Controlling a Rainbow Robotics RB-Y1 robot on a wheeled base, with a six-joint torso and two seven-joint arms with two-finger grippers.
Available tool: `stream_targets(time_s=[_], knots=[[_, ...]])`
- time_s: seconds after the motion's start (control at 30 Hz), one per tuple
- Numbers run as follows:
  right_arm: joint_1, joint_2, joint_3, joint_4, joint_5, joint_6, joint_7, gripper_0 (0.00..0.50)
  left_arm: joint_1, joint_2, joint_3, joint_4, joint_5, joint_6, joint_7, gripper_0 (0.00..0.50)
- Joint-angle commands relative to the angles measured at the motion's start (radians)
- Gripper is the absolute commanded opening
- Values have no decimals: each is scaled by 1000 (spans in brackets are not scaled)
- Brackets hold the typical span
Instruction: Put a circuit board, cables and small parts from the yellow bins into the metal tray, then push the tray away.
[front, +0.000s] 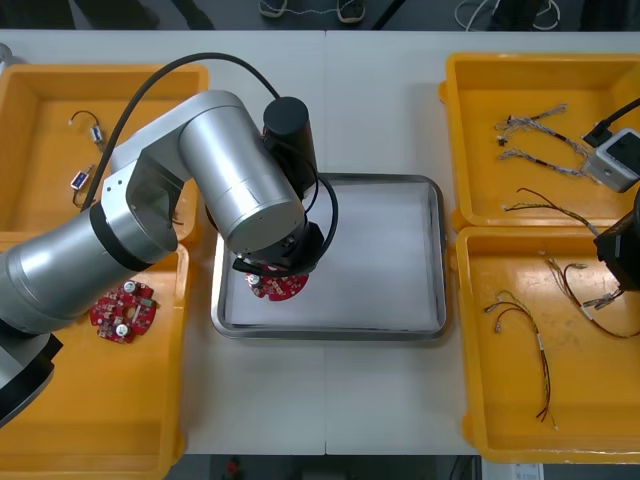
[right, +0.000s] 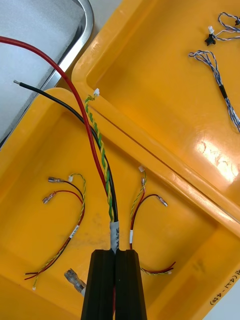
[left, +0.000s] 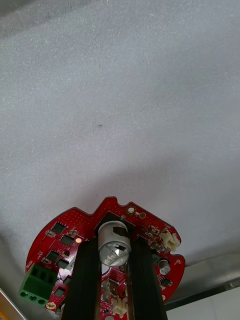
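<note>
left gripper sat low over the near-left corner of the tray, jaws clamped on the red circuit board, right gripper hung over the near right bin, jaws pinched tight on some cables, red, black, green-yellow twist

Your round red circuit board is in the white-lined metal tray's near-left corner; coloured cables are held above a yellow bin.

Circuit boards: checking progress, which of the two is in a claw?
The board over the metal tray, gripped by the left claw; the other board lies loose in the nearer left yellow bin.
</note>
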Motion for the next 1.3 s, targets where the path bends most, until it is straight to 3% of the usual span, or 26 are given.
stream_targets(time_s=[0.03, 0.37, 1.17, 1.2, 1.23, 1.27, 1.3], knots=[[-20, 0, 18, -23, 11, 3, 5, 0, -36, -17, -29, 7, -21, -22, 84, 0], [-18, 15, 18, -21, 10, 3, 7, 0, 15, 18, -31, 10, -31, -88, 87, 0], [-18, 15, 18, -21, -2, 3, 2, 0, 68, 58, -31, 10, -37, -123, 82, 14], [-18, 15, 18, -21, -1, 3, 2, 0, 68, 58, -31, 10, -37, -123, 84, 109], [-18, 14, 18, -23, 1, 3, 4, 0, 68, 58, -31, 10, -41, -123, 85, 255], [-18, 15, 18, -23, 1, 3, 4, 0, 68, 58, -31, 10, -39, -123, 85, 320], [-18, 14, 18, -21, 2, 3, 4, 0, 68, 58, -31, 10, -41, -125, 87, 424]])
